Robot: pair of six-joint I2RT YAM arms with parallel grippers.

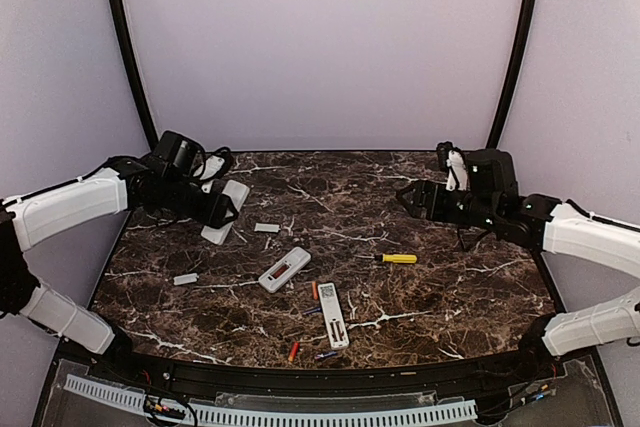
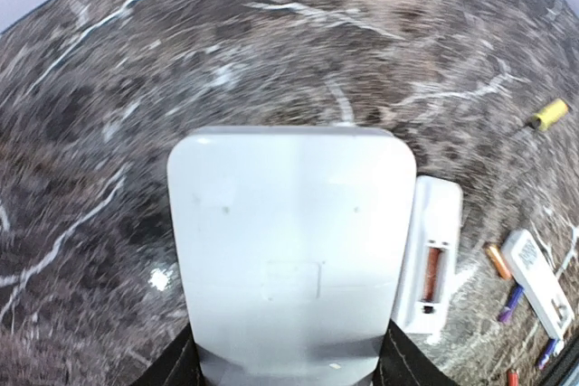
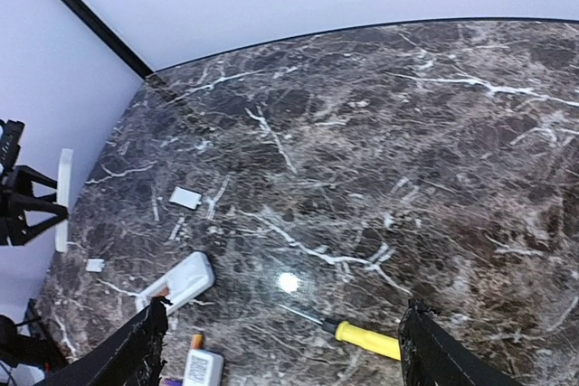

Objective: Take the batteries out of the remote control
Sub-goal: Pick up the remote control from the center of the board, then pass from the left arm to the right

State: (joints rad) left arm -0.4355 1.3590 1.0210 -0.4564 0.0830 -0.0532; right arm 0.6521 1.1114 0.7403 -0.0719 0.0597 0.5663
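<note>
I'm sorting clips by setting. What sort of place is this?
Probably a robot lab test cell: plain lilac walls enclose a marble-patterned table, a left arm and a right arm are bolted at its near edge, and opened remotes and loose batteries lie on it.

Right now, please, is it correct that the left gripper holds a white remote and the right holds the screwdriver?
No: the right gripper is open and empty; the screwdriver lies on the table, per the right wrist view. The rest stands.

Operator: Left wrist view, limits?
Technician: White remote (image 2: 289,250) cut off at the bottom edge; table (image 2: 271,51) blurred.
Operator: Right wrist view?
Technician: Slim remote (image 3: 203,368) cut off below; batteries (image 3: 195,341) too small to count.
</note>
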